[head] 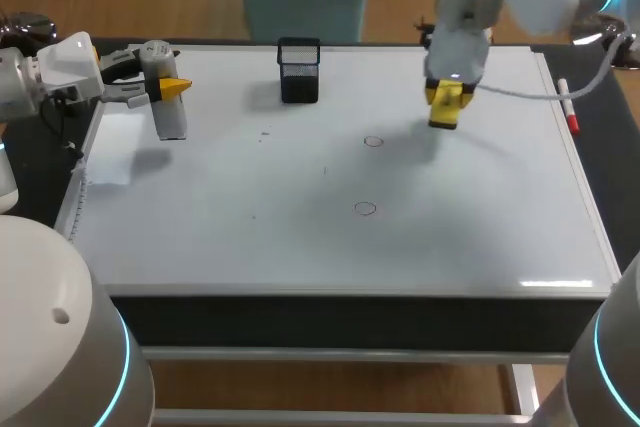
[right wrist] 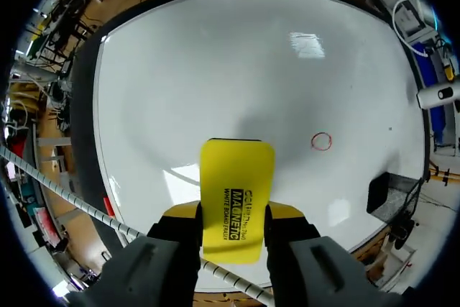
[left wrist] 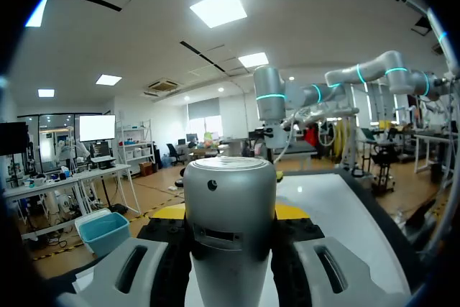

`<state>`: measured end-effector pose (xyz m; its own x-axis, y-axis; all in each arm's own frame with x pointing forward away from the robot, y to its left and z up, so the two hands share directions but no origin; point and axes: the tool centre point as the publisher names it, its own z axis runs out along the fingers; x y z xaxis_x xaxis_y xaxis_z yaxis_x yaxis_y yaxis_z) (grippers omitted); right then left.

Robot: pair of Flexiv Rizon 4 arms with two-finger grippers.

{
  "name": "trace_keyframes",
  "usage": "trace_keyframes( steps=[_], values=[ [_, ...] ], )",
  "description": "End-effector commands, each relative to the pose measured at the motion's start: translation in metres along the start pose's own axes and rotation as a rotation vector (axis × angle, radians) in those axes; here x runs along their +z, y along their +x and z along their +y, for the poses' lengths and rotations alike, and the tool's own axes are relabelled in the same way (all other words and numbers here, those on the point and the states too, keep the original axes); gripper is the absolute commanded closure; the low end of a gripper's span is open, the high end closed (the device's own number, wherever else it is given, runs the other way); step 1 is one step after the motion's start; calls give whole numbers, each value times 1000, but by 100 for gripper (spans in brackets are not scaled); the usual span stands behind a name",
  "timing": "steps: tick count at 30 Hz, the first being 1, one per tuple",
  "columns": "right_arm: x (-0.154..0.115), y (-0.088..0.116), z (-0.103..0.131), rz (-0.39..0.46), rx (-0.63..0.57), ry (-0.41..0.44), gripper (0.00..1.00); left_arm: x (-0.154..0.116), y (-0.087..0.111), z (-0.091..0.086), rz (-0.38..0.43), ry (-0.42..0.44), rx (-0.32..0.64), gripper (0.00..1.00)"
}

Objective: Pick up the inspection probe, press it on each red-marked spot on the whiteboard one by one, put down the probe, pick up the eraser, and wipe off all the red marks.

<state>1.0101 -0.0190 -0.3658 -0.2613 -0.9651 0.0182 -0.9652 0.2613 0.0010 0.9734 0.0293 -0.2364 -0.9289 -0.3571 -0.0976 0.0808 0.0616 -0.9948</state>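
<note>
Currently the inspection probe (head: 172,119), a silver cylinder, stands upright between the yellow tips of the left end effector (head: 172,87) over the left edge of the whiteboard (head: 300,237). In the left wrist view the probe (left wrist: 230,213) fills the gap between both fingers, which press on it from two sides, so this end effector (left wrist: 230,212) is closed around it. I cannot tell if its lower end touches the board.

The yellow eraser (head: 446,107) is in the right end effector (head: 447,97), above the far right part of the whiteboard. In the right wrist view the eraser (right wrist: 236,199) sits flat between the two fingers, clamped at its sides by the end effector (right wrist: 233,222), and its shadow lies on the board below.

Two small red circles are on the board near its middle: one (head: 373,141) farther from the robot, one (head: 365,209) nearer. The right wrist view shows one red circle (right wrist: 321,141) beside the eraser, apart from it.

A black mesh holder (head: 299,72) stands at the far edge of the board. A red marker (head: 569,112) lies on the tabletop at the right edge.
</note>
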Motion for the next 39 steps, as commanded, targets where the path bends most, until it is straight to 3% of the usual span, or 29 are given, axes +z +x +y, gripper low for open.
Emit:
trace_keyframes(
  steps=[1, 8, 14, 39],
  values=[
    [1, 33, -22, -6, 28, -34, 100, 0, 0, -1, -1, 0, 1, 100],
    [7, 75, -46, 19, 116, -22, 100, 0, 0, -1, -1, 0, 1, 100],
    [13, 94, -57, -3, 151, -28, 100, 0, 0, -1, -1, 0, 1, 100],
    [13, 105, -59, -23, 175, -30, 100, 0, 0, -1, -1, 0, 1, 100]
  ],
)
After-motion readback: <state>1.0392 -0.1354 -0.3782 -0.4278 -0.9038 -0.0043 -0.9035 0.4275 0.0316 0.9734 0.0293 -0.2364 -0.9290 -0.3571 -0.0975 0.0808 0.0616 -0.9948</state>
